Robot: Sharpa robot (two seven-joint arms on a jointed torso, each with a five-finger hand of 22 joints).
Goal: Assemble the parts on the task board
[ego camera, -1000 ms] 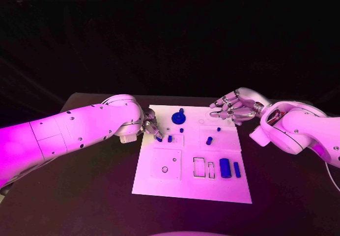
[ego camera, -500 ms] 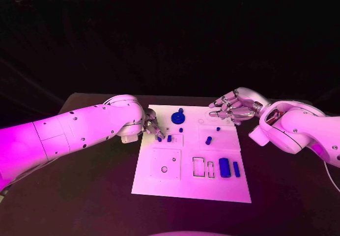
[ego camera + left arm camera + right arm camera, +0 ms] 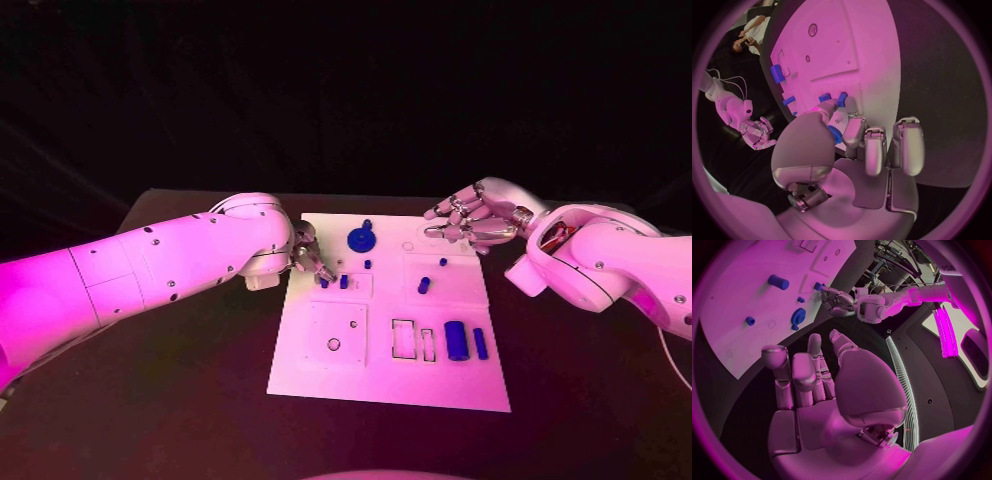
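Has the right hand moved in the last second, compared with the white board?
No. In the head view the right hand hovers, holding nothing, over the far right corner of the task board, the same place as one second ago.

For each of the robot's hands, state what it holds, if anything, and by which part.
The left hand pinches a small blue part between its fingertips; which end cannot be told. The right hand holds nothing.

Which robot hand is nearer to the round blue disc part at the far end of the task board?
Left. The left robot hand is at the task board's left edge, just beside the blue disc part. The right robot hand hovers over the board's far right corner, farther from it.
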